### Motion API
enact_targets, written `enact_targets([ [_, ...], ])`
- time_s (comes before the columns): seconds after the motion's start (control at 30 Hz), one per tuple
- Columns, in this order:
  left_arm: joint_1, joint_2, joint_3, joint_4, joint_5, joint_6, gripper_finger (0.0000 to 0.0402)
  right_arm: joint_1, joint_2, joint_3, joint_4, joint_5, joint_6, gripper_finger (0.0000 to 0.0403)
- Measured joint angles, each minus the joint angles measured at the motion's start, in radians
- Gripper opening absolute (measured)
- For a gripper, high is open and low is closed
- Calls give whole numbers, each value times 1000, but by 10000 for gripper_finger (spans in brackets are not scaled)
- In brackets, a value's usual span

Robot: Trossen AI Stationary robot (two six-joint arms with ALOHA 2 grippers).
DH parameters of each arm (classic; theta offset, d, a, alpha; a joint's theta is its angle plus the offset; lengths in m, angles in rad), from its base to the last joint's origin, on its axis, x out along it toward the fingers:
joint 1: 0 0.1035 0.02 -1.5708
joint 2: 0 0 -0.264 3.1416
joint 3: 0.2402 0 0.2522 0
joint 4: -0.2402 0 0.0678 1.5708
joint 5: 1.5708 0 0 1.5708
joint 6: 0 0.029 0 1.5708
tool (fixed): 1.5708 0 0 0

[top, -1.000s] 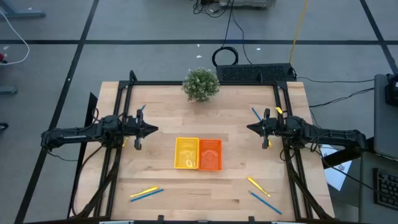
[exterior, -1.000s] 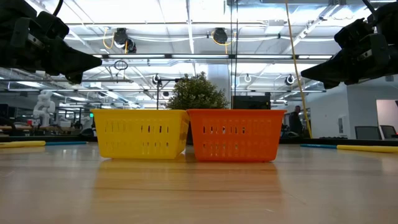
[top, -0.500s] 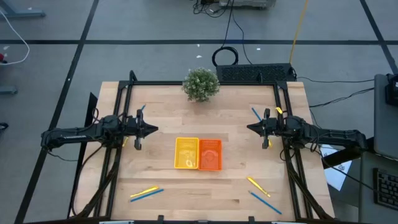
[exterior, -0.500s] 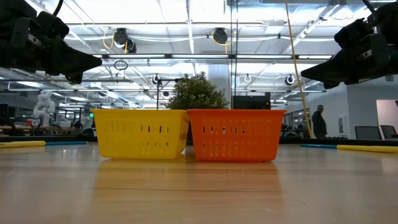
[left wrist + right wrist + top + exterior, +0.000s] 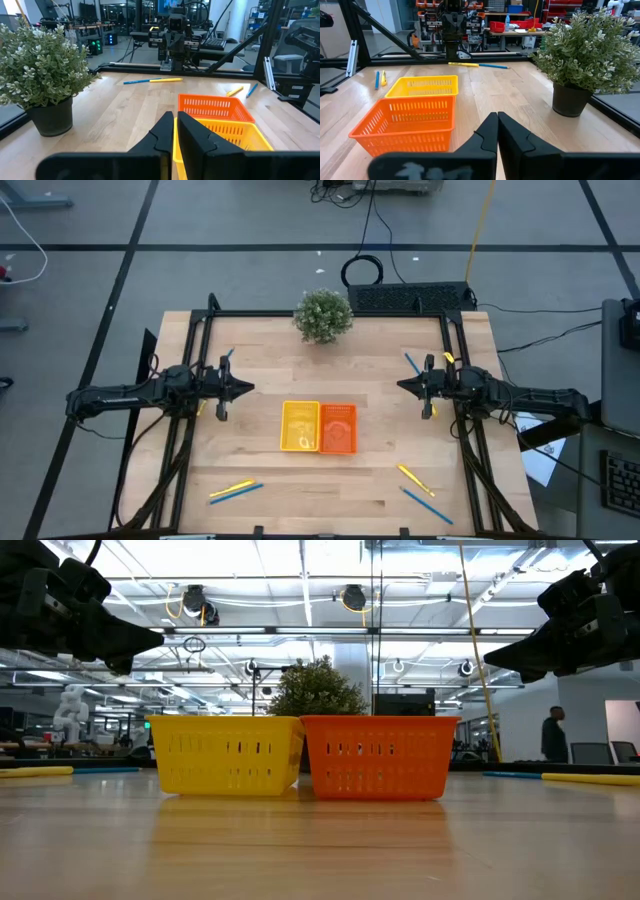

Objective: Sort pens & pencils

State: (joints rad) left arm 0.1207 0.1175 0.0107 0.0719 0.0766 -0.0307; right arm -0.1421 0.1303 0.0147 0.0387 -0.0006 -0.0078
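Note:
Blue and yellow pens & pencils lie flat on the wooden table in pairs: one pair near left (image 5: 236,491), one near right (image 5: 420,490), one far right (image 5: 411,363), and one far left (image 5: 228,355). A yellow tray (image 5: 300,426) and an orange tray (image 5: 338,428) stand side by side at the table's middle. My left gripper (image 5: 250,388) hovers level above the table's left side, shut and holding nothing. My right gripper (image 5: 400,386) mirrors it on the right side, also shut on nothing. Both point toward each other.
A potted plant (image 5: 323,315) stands at the far edge's middle. Black frame rails (image 5: 190,430) run along the table's left and right sides. Bare wood lies all around the trays. A person (image 5: 553,735) stands in the room behind the table.
Both arms and everything on the table have kept still. A person in the room beyond the table has walked toward the right.

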Motion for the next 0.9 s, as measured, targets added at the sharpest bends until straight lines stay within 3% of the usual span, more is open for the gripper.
enact_targets([
  [0.6,1,0,0,89,-7,1,31,0,0,0,0,0,0,0],
  [0.7,2,0,0,208,-7,-34,30,0,0,0,0,0,0,0],
  [0.77,2,4,19,257,-7,-72,30,0,0,0,0,0,0,0],
  [0.9,2,55,113,173,-22,-81,30,0,0,0,0,0,0,0],
])
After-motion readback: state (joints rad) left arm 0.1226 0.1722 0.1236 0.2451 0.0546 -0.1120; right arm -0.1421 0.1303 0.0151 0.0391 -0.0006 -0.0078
